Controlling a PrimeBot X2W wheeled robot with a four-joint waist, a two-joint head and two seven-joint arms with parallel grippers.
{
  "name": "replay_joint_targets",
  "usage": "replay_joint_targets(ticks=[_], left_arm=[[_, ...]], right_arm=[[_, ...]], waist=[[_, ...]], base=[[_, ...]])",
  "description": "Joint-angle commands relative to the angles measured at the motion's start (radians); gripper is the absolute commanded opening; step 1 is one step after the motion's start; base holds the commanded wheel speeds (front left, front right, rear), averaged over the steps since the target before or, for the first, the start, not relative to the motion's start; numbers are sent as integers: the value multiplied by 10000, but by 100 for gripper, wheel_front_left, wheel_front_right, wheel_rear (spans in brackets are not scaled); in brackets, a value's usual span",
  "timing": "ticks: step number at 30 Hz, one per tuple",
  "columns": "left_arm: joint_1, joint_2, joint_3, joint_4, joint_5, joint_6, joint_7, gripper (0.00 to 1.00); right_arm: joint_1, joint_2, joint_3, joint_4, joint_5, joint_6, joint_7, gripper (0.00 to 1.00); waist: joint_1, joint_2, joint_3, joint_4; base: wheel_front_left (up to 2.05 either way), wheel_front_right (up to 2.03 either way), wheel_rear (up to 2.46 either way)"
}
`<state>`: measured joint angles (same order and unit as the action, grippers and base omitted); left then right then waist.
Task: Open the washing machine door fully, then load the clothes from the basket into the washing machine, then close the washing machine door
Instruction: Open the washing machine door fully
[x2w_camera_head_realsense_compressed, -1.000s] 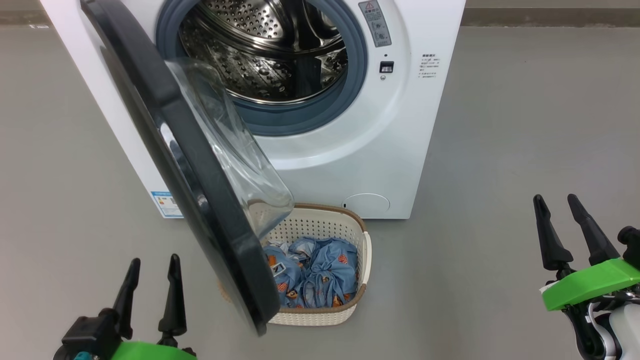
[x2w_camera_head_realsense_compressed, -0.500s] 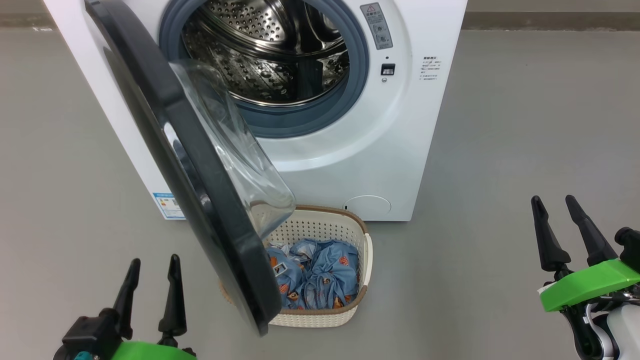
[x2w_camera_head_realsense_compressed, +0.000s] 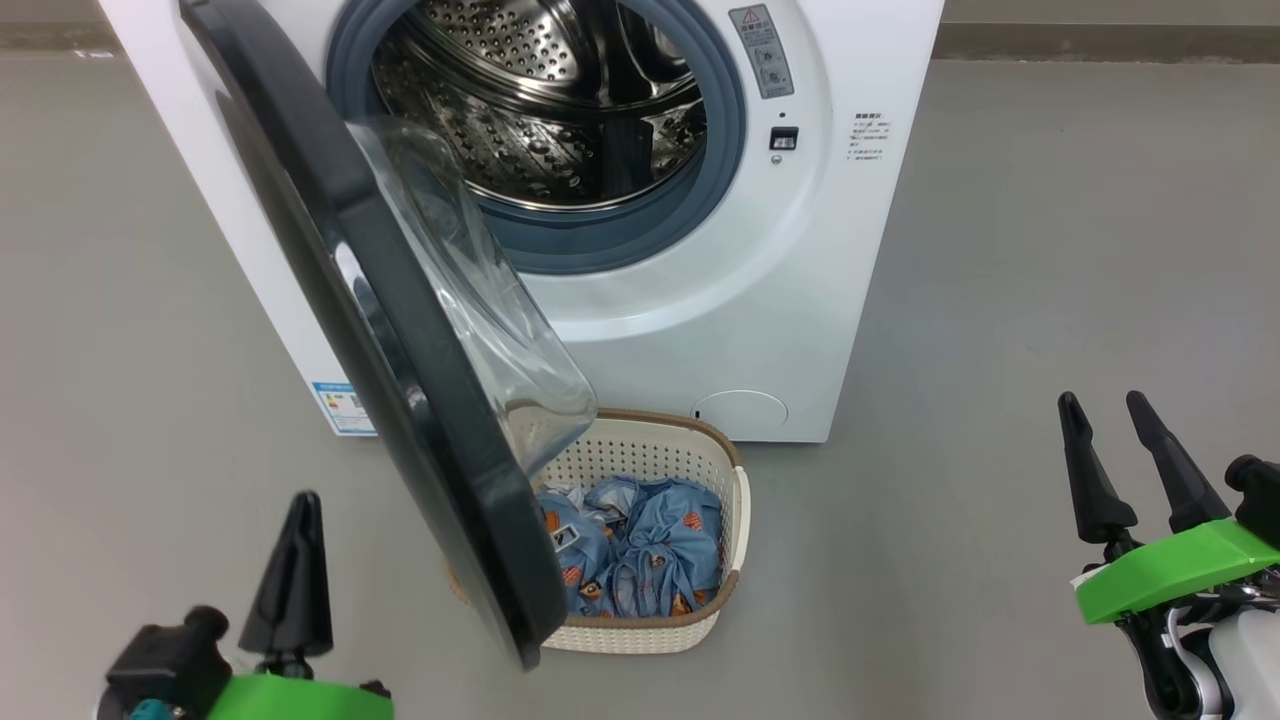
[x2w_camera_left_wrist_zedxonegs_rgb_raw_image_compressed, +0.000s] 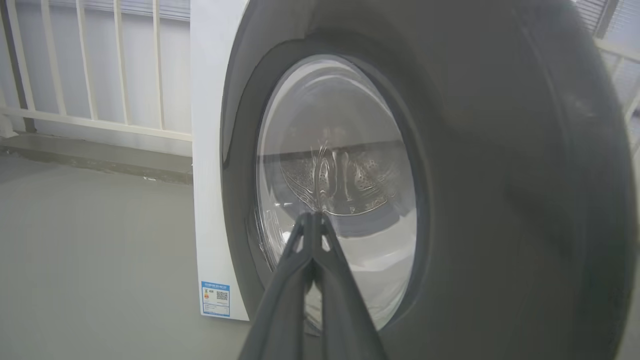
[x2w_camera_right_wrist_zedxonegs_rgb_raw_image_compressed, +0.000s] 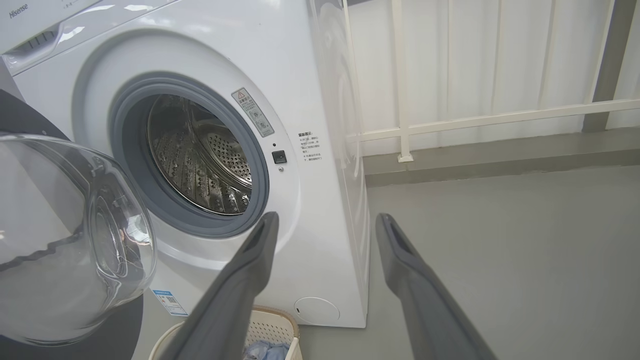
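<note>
The white washing machine (x2w_camera_head_realsense_compressed: 850, 260) stands ahead, its steel drum (x2w_camera_head_realsense_compressed: 540, 110) bare. The washing machine door (x2w_camera_head_realsense_compressed: 330, 250), glossy black with a clear glass bowl (x2w_camera_head_realsense_compressed: 480, 330), hangs partly open and juts out over the basket (x2w_camera_head_realsense_compressed: 640, 455). That cream basket sits on the floor before the machine and holds the light-blue clothes (x2w_camera_head_realsense_compressed: 640, 555). My left gripper (x2w_camera_head_realsense_compressed: 300, 500) is shut with nothing in it, low at the left, short of the door's outer face (x2w_camera_left_wrist_zedxonegs_rgb_raw_image_compressed: 500, 175). My right gripper (x2w_camera_head_realsense_compressed: 1100, 398) stands open at the lower right, well clear of the machine (x2w_camera_right_wrist_zedxonegs_rgb_raw_image_compressed: 320, 90).
Grey floor (x2w_camera_head_realsense_compressed: 1050, 250) spreads to both sides of the machine. A white railing (x2w_camera_right_wrist_zedxonegs_rgb_raw_image_compressed: 475, 120) and a low kerb run behind it. A small blue label (x2w_camera_head_realsense_compressed: 345, 405) marks the machine's lower left corner.
My left gripper has snapped shut, its two fingers now together. The head view has drifted slightly; door, basket and right gripper hold their places.
</note>
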<state>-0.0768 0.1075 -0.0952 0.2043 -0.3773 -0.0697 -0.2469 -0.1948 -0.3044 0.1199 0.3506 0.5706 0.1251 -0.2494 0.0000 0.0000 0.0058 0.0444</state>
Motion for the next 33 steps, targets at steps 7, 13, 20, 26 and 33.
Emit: replay_joint_targets(ticks=[7,13,20,26,33], left_arm=[[-438,2,153,-2793,489,53,-142,0],[-387,-89,-501,-4511,744,-123,-85,0],[-178,-176,-1832,-4819,665,-304,913,0],[-88,-337,-3024,-4017,292,-422,1376,0],[-295,-369,-3060,-2625,34,-353,1556,0]], right_arm=[[152,-56,141,-281,-87,56,-124,100],[177,31,280,-254,-50,56,-124,100],[142,30,412,-309,64,56,-124,100],[111,81,465,-373,96,56,-124,100],[45,148,439,-375,108,56,-124,100]], waist=[[0,0,-30,77],[0,0,-72,70],[0,0,-74,-89],[0,0,31,-296],[0,0,219,-587]], base=[[0,0,0],[0,0,0],[0,0,0],[0,0,0],[0,0,0]])
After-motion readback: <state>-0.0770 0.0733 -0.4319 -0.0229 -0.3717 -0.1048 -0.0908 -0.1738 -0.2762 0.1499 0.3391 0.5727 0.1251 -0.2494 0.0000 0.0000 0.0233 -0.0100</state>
